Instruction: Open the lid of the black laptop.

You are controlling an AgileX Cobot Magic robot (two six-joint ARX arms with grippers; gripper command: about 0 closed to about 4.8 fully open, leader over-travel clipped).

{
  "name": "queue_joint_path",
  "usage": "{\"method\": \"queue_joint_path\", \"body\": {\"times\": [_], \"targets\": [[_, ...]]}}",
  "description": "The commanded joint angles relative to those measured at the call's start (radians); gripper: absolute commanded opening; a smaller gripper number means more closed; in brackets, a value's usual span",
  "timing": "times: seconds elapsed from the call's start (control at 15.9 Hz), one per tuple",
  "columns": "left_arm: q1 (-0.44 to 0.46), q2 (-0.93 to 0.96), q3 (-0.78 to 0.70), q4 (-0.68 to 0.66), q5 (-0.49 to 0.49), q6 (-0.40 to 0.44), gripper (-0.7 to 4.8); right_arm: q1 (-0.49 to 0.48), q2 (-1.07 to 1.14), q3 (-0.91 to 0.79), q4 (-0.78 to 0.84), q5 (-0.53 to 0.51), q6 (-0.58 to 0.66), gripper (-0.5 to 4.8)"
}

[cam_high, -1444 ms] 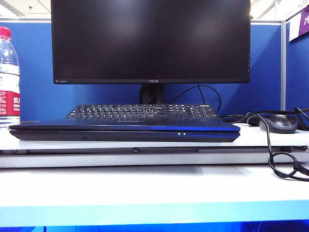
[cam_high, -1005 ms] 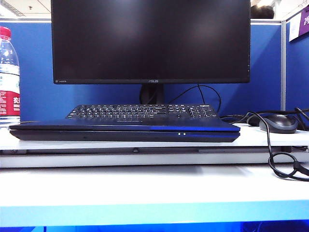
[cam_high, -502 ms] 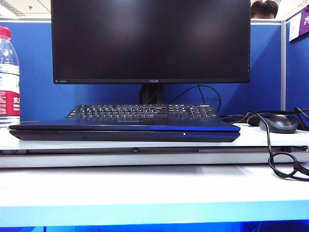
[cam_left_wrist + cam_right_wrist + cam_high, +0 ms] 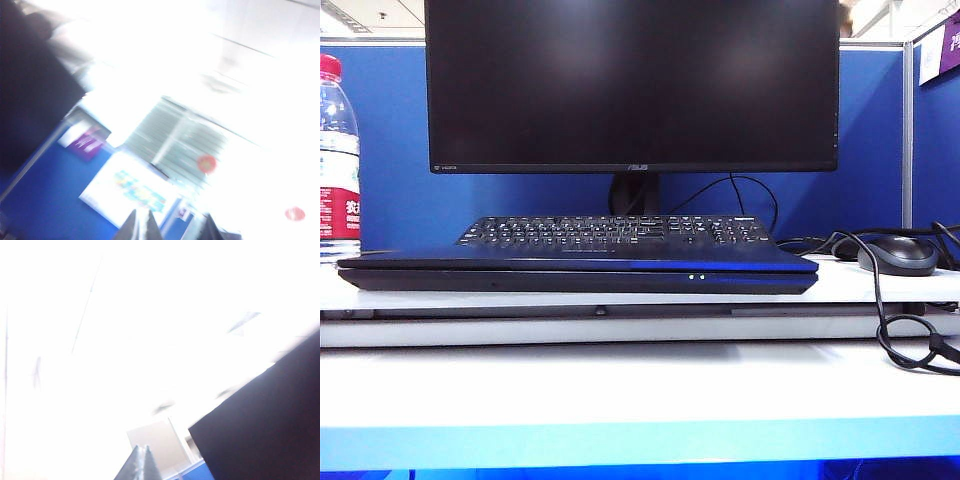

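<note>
Monitor (image 4: 632, 85): rear of desk (image 4: 640, 385), dark.
Black laptop (image 4: 578, 271): front centre of desk, before separate keyboard (image 4: 615, 231); lid (image 4: 570, 258) shut flat.
Left gripper (image 4: 167, 231), right gripper (image 4: 139, 466): both raised, tilted ceilingward; left fingers apart, right tips together.
Advice: catch lid's front lip centrally, lift gently.

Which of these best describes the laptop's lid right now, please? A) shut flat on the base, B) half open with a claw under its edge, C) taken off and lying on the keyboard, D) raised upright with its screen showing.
A: in the exterior view the lid lies flat and closed on the laptop, in front of the keyboard, with no claw near it.
</note>
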Motion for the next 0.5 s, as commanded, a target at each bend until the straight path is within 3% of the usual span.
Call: {"method": "queue_joint_path", "body": {"times": [0.06, 0.25, 0.31, 0.5], "targets": [[0.002, 0.084, 0.336, -0.291, 0.065, 0.314, 0.27, -0.001, 0.1, 0.235, -0.312, -0.153, -0.316, 0.14], [0.002, 0.243, 0.612, -0.64, 0.129, 0.634, 0.27, -0.001, 0.206, 0.366, -0.35, -0.198, -0.386, 0.14], [0.002, 0.355, 0.718, -0.75, 0.173, 0.679, 0.27, -0.001, 0.28, 0.433, -0.351, -0.243, -0.386, 0.14], [0.002, 0.482, 0.761, -0.813, 0.231, 0.705, 0.28, 0.0, 0.397, 0.512, -0.427, -0.364, -0.39, 0.13]]}}
